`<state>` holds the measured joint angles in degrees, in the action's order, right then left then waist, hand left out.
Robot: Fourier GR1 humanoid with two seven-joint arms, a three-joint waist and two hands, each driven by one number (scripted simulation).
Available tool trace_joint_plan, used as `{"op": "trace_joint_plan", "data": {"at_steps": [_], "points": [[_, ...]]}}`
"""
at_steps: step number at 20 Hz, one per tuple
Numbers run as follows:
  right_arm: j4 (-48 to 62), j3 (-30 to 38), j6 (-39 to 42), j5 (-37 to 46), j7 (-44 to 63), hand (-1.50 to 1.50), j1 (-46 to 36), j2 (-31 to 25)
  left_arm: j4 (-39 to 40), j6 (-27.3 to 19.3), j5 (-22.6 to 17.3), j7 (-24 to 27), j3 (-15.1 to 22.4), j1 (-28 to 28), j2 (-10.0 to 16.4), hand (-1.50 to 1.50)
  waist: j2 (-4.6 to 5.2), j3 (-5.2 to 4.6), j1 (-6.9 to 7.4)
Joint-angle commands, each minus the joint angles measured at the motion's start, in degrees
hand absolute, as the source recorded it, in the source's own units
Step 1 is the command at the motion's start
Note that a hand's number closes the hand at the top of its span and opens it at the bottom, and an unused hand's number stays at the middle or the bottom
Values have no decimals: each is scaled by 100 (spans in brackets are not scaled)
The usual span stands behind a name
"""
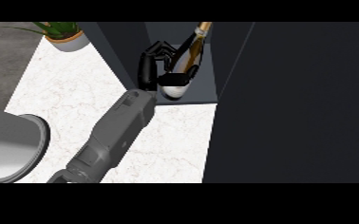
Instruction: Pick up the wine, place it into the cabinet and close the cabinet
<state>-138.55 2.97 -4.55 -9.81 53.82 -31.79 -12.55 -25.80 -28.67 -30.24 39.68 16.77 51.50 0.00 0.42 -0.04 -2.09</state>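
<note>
Looking down from the head view, I see only one arm: the grey forearm (116,130) comes in from the lower left and ends in the black left hand (148,66). The hand sits just inside the open front of the tall dark cabinet (203,94). Its fingers (160,51) are curled round the body of the dark glass wine bottle with a gold foil neck (188,57) — closed on it, holding it from the bottle's left side.

The bottle is tilted. Its gold neck points up and away from the hand to the right, and its pale-labelled base is low, just right of the wrist, over the cabinet's floor near the front edge. I cannot tell whether the base touches that floor.

Right of the hand, past the bottle, a broad dark panel (294,104) fills that side of the view. Left of the hand and below it lies the white marble counter (70,90). Well to the hand's left stands a green plant in a pale round pot (67,37) — far back on the counter. Below the hand and to its left, beside the forearm's near end, a round grey metal vessel (17,147) is cut off by the view's edge.
</note>
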Motion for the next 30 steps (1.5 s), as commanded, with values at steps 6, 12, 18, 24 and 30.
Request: {"op": "trace_joint_plan", "data": {"at_steps": [6,12,18,24,30], "points": [[-434,-61,-104,-281,103,-150,87,199,1171,346,-255,297,-528,684,96,150,45,-1,-93],[-201,-157,56,-233,-57,-150,-47,187,1543,-86,-119,267,-531,1114,1,150,54,0,-105],[-253,182,-28,-519,286,-150,-341,38,1937,-359,82,157,-499,1240,369,150,92,-2,-255],[-176,-58,-4,-361,207,-150,-435,107,2104,-437,151,-215,-525,1455,156,150,89,-4,-244],[-96,-105,106,-458,81,-150,-375,178,2217,-598,166,-89,-595,1284,382,150,173,-2,-394]]}}
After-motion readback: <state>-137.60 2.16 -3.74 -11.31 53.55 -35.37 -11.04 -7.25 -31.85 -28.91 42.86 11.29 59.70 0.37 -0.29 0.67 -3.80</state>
